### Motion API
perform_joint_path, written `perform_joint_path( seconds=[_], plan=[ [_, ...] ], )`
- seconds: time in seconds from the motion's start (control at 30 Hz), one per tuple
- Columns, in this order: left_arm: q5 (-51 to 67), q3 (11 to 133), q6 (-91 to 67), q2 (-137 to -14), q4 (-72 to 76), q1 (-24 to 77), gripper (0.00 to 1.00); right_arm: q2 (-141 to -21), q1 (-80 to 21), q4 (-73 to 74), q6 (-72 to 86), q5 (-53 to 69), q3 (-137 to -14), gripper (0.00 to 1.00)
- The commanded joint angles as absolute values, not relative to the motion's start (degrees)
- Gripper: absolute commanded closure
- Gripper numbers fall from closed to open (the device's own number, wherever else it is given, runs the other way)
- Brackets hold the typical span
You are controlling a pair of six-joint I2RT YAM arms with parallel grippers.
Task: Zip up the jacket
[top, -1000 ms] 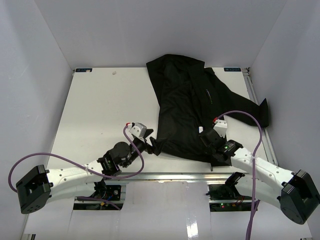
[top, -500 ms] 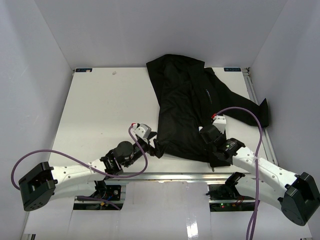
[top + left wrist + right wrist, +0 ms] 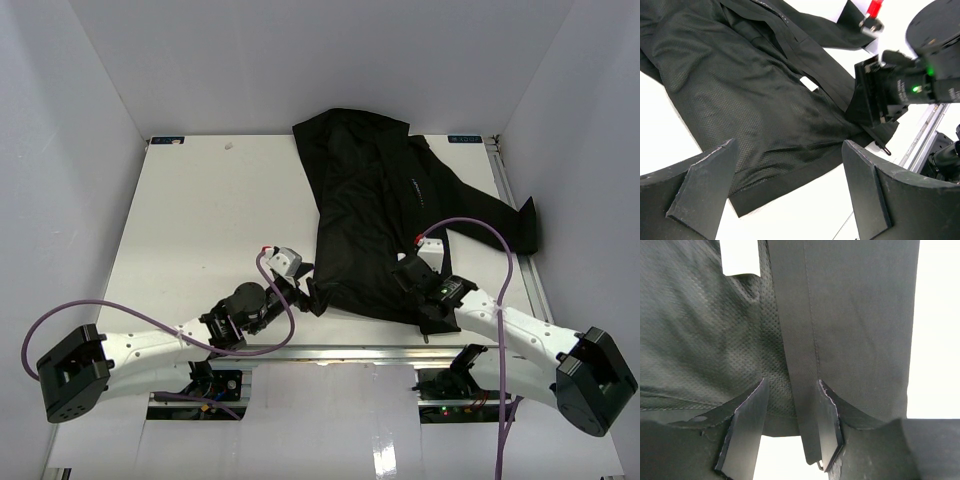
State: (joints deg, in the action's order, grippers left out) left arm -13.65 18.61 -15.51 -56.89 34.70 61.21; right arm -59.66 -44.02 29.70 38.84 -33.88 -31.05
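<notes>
The black jacket (image 3: 370,200) lies open on the white table, collar far, hem near. My left gripper (image 3: 308,290) is open at the hem's near left corner; in the left wrist view its fingers (image 3: 700,185) stand wide on either side of the hem band (image 3: 770,182), not touching it. My right gripper (image 3: 407,274) is open over the hem's right end. In the right wrist view (image 3: 788,430) the jacket's front edge strip (image 3: 800,365) runs between the jaws, against the right finger (image 3: 830,425), with a gap to the left one. A small metal zipper pull (image 3: 885,149) sticks out at the strip's end.
A metal rail (image 3: 330,350) runs along the table's near edge just below the hem. Purple cables (image 3: 480,228) loop over both arms. A jacket sleeve (image 3: 500,225) reaches to the table's right edge. White walls close in the sides and back.
My right gripper has gone from shut to open, loosening its hold on the front edge strip, and shifted slightly left. The left gripper shifted only slightly at the hem corner, then held still.
</notes>
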Motion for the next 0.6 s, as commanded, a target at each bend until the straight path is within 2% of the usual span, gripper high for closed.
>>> perform_joint_path(
  seconds=[0.0, 0.33, 0.47, 0.57],
  plan=[
    [-12.8, 19.9, -15.8, -55.1, 35.6, 61.3, 0.05, -63.1, -44.9, 31.1, 41.7, -37.0, -32.7, 0.51],
    [-12.7, 19.4, -16.1, -53.5, 36.0, 61.3, 0.05, -67.5, -45.3, 37.4, 47.5, -42.9, -35.3, 0.54],
    [-12.7, 19.2, -16.3, -53.3, 36.2, 61.3, 0.05, -67.5, -45.3, 38.1, 48.5, -44.0, -35.3, 0.59],
    [-12.5, 19.3, -16.3, -53.7, 36.3, 61.3, 0.05, -67.8, -45.3, 38.1, 48.7, -44.1, -35.4, 0.67]
  ],
)
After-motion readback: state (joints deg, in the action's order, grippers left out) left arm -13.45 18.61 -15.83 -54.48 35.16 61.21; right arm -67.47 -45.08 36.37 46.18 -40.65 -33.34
